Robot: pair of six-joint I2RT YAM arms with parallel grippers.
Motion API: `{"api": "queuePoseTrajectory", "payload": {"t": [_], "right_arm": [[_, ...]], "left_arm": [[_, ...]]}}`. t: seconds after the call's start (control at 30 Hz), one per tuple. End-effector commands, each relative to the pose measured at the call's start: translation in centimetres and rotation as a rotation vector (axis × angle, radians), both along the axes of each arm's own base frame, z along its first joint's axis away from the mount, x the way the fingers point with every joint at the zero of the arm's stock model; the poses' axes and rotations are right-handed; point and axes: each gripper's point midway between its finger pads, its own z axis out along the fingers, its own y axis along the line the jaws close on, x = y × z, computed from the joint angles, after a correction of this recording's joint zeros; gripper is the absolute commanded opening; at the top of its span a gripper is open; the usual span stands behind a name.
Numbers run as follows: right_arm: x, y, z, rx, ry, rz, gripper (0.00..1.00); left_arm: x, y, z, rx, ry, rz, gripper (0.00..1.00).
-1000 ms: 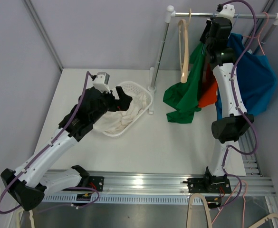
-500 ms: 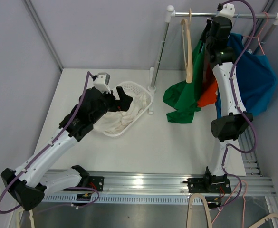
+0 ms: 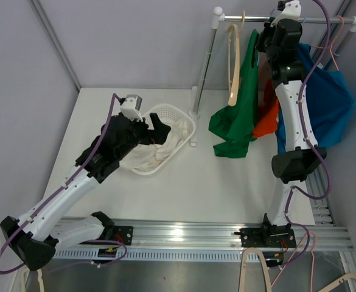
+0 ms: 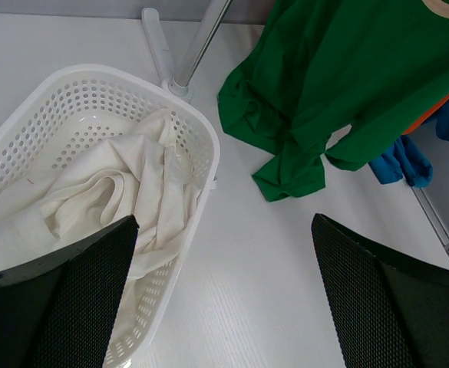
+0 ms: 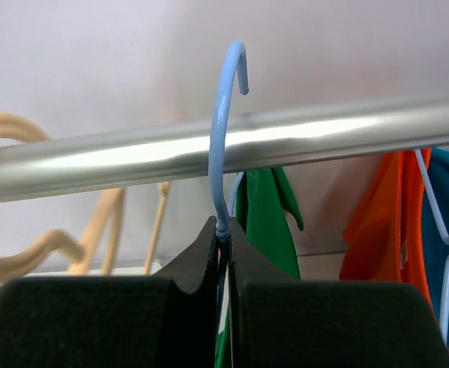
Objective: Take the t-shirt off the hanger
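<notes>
Overhead, right jaws tight on blue hanger (image 5: 216, 130), green t-shirt (image 3: 238, 121) seemingly below.

Right tool (image 5: 224, 230), black fingers pinched together on the neck of the pale blue wire hanger hook (image 5: 218, 130). The hook's shaft crosses the silver metal rail (image 5: 347, 134), its tip above it. Green fabric t-shirt (image 5: 264, 222) behind, orange garment (image 5: 381, 222) right, beige wooden hanger (image 5: 24, 245) left.

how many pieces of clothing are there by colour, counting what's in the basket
green t-shirt: 1
orange garment: 1
blue garment: 1
white garment, in the basket: 1
total: 4
</notes>
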Motion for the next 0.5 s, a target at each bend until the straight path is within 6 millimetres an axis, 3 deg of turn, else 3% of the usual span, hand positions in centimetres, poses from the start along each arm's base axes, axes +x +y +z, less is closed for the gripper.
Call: {"api": "queuePoseTrajectory", "payload": {"t": [0.0, 0.2, 0.33, 0.4, 0.43, 0.47], "right_arm": [[-5.3, 0.5, 10.9, 0.003, -0.277, 0.076, 0.0], [-7.5, 0.6, 11.5, 0.002, -0.286, 0.098, 0.0], [-8.3, -0.4, 9.7, 0.022, -0.209, 0.049, 0.0], [-10.0, -1.0, 9.5, 0.046, -0.186, 0.025, 0.0], [-10.5, -1.0, 9.1, 0.076, -0.174, 0.013, 0.0], [-11.9, -1.8, 8.7, 0.097, -0.162, -0.023, 0.0]], "left_arm": [[-0.4, 0.0, 1.4, -0.013, -0.072, -0.015, 1.0], [-0.7, 0.4, 2.6, -0.039, -0.121, -0.004, 0.99], [-1.3, -0.3, 3.4, -0.061, -0.143, -0.054, 0.99], [-2.1, -1.0, 3.6, -0.057, -0.149, -0.097, 1.0], [-3.4, -1.7, 3.9, -0.032, -0.188, -0.141, 0.99], [-3.8, -2.0, 5.0, -0.033, -0.245, -0.142, 1.0]]}}
